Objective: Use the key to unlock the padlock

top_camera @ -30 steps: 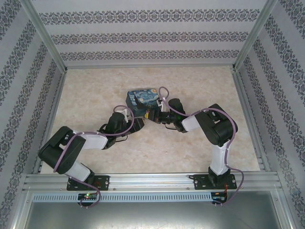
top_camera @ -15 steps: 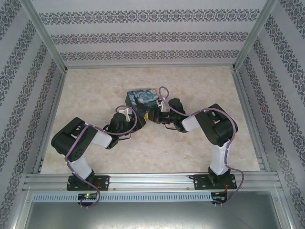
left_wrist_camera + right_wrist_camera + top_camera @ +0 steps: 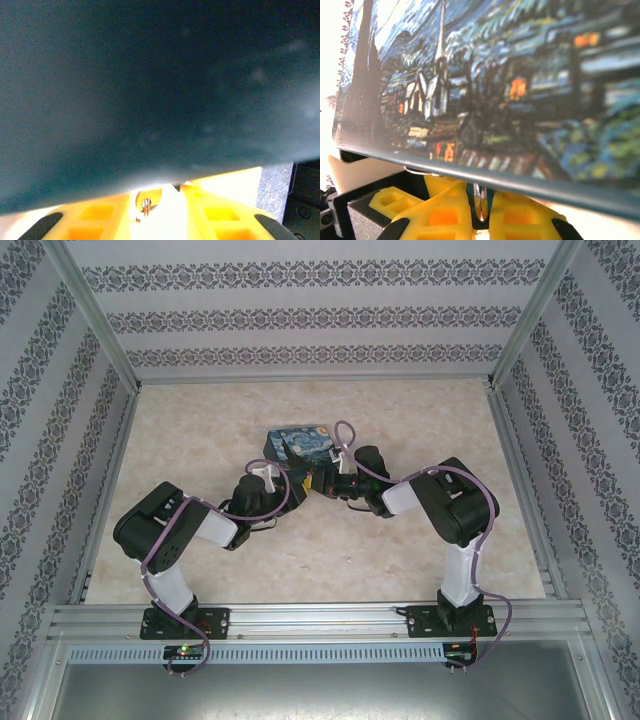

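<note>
Left arm has swung its elbow forward and inward. Left gripper (image 3: 172, 202) is narrowing against the dark box with the blue-yellow night-sky print (image 3: 298, 444). What looks like the tiny grey metal key (image 3: 146, 205) sits between its yellow fingers; whether it is gripped, cannot tell. Right gripper (image 3: 479, 202) stays pinched on the small silvery metal padlock (image 3: 479, 192) under the box's edge. Insertion looks close.

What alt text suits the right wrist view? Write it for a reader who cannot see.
A Starry Night painted cover looms close across the frame, its dark lower edge slanting down to the right. Beneath it, yellow fingers of the right hand pinch a thin silvery metal piece.
</note>
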Robot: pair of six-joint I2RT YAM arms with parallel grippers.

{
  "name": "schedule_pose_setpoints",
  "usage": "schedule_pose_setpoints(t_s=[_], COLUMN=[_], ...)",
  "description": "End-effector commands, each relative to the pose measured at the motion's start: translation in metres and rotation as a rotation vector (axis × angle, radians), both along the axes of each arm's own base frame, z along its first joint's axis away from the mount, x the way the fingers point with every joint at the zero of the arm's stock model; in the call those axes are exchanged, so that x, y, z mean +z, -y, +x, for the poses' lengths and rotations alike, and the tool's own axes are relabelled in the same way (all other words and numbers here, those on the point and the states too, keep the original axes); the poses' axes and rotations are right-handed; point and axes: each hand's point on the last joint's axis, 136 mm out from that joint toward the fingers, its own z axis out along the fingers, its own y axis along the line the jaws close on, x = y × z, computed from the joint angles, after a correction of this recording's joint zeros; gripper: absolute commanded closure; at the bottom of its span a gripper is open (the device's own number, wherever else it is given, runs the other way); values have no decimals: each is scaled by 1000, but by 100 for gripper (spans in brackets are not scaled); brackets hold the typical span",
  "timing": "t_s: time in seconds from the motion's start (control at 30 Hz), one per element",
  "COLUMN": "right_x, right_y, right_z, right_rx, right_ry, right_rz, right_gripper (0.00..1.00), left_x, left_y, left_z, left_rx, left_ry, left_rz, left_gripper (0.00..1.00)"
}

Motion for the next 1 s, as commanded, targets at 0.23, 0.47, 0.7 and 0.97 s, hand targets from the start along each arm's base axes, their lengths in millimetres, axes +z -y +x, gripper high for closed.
schedule_pose_setpoints(t_s=[0.23, 0.47, 0.7, 0.97], right_x=[-34, -31, -36, -56], right_y=[4, -1, 0, 12], right_z=[-20, -20, -19, -23], right_rx=[25, 24, 17, 7], right_ry=[-152, -152, -155, -186], right_rz=[-36, -35, -44, -72], right_gripper=[100, 100, 100, 100], left_x=[14, 14, 22, 48], left_y=[-3, -7, -10, -26], left_z=[14, 7, -2, -12], left_rx=[-9, -32, -35, 24], left_ry=[39, 32, 51, 66], left_rz=[62, 235, 273, 259], left_gripper=[94, 100, 64, 37])
